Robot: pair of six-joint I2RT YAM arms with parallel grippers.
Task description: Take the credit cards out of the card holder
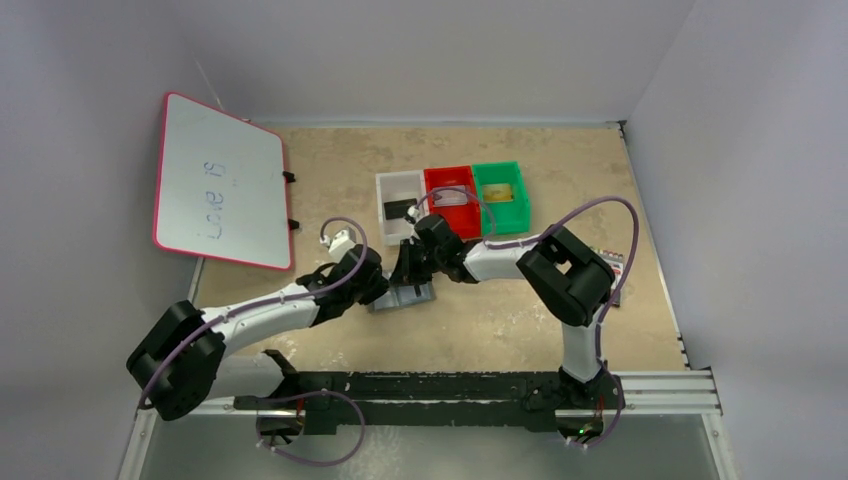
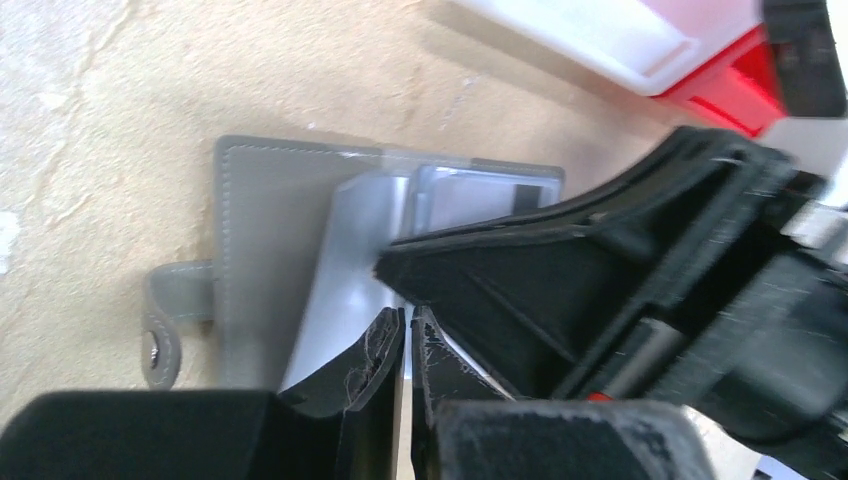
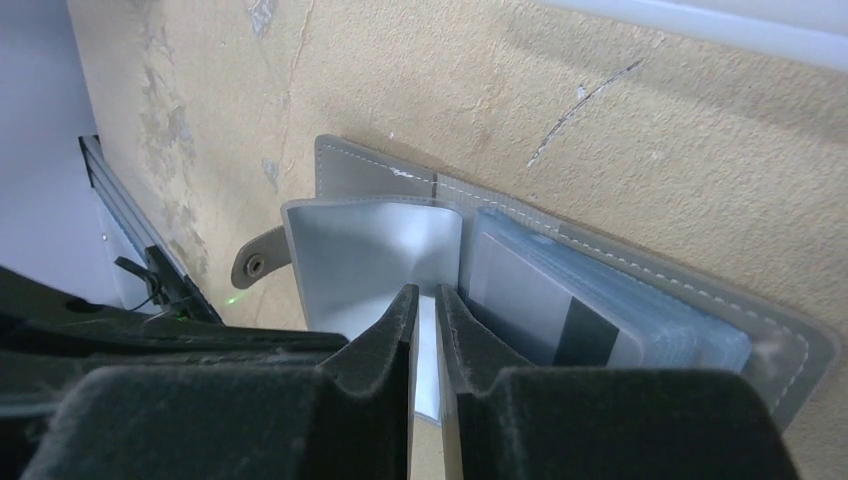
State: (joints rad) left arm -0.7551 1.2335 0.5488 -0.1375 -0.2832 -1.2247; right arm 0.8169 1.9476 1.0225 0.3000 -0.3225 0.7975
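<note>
The grey card holder (image 1: 414,296) lies open on the table, pockets up, its snap strap (image 3: 256,264) to one side. A silvery pocket leaf (image 3: 370,250) bows up from its spine. My right gripper (image 3: 425,300) is shut on the standing edge of a leaf. My left gripper (image 2: 408,322) has its jaws almost together on the lower edge of the leaf (image 2: 345,270), right under the right fingers (image 2: 560,280). A silvery-grey card (image 3: 540,310) with a dark patch sits in the flat pocket stack. A black card (image 1: 398,208) lies in the white tray and a gold card (image 1: 500,192) in the green tray.
White tray (image 1: 386,184), red tray (image 1: 436,178) and green tray (image 1: 520,208) stand in a row just behind the holder. A whiteboard (image 1: 220,180) leans at the back left. A multicoloured marker pack (image 1: 612,268) lies at the right, behind the right arm.
</note>
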